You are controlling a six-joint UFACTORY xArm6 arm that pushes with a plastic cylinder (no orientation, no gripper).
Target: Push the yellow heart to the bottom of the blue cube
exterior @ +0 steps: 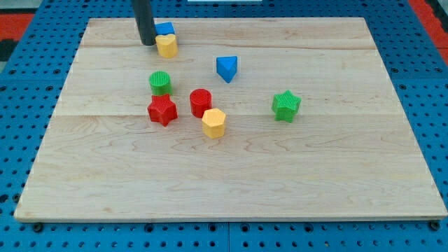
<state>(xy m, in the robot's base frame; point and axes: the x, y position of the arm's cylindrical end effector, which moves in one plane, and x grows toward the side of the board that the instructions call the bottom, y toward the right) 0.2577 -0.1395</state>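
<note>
The yellow heart (167,45) lies near the view's top left of the wooden board, touching the blue cube (165,29) just above it. The cube is partly hidden by the heart and the rod. My tip (148,43) rests on the board right at the heart's left side, close to or touching it.
A blue triangular block (227,68) sits right of centre top. A green cylinder (160,83), red star (162,110), red cylinder (201,102) and yellow hexagon (214,122) cluster mid-board. A green star (285,106) lies to the right. The board's edge (210,218) borders blue pegboard.
</note>
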